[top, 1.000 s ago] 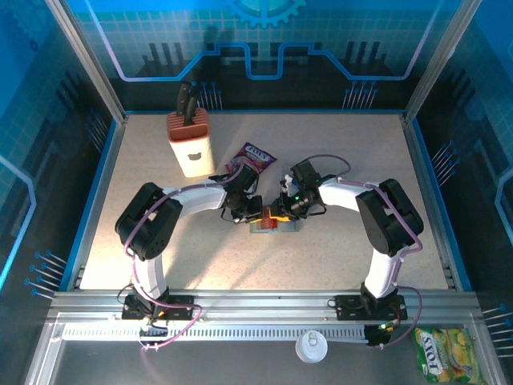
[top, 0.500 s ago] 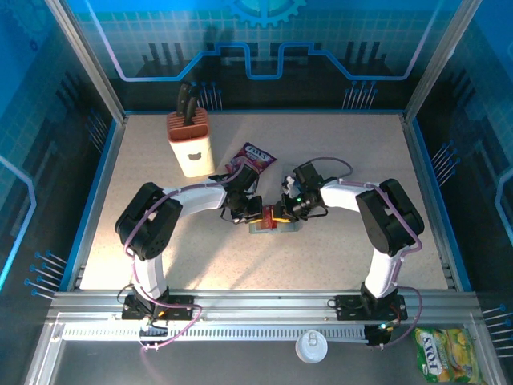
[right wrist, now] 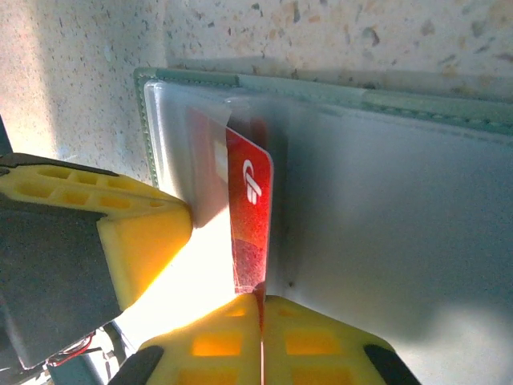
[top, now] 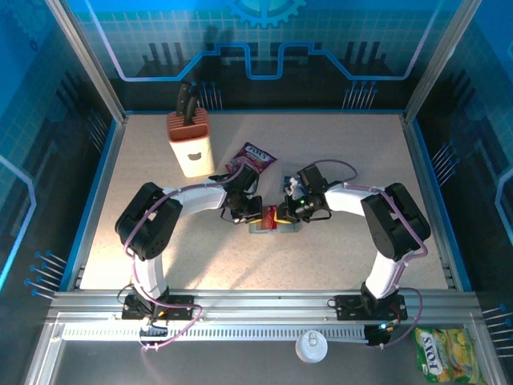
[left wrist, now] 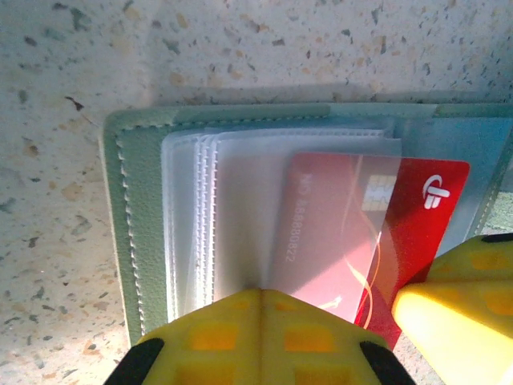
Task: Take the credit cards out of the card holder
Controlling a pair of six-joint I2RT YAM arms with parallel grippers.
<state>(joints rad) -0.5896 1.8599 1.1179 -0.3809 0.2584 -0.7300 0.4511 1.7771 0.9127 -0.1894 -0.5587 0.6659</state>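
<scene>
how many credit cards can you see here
1: a red credit card, partly out of a clear sleeve of the card holder, pinched by the right gripper. Others may be hidden in other sleeves.

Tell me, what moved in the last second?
The right hand, pinching the red card, drew slightly to the right, its elbow swinging outward. The left hand stayed clamped on the card holder. The snack packet and knife block stayed put.
</scene>
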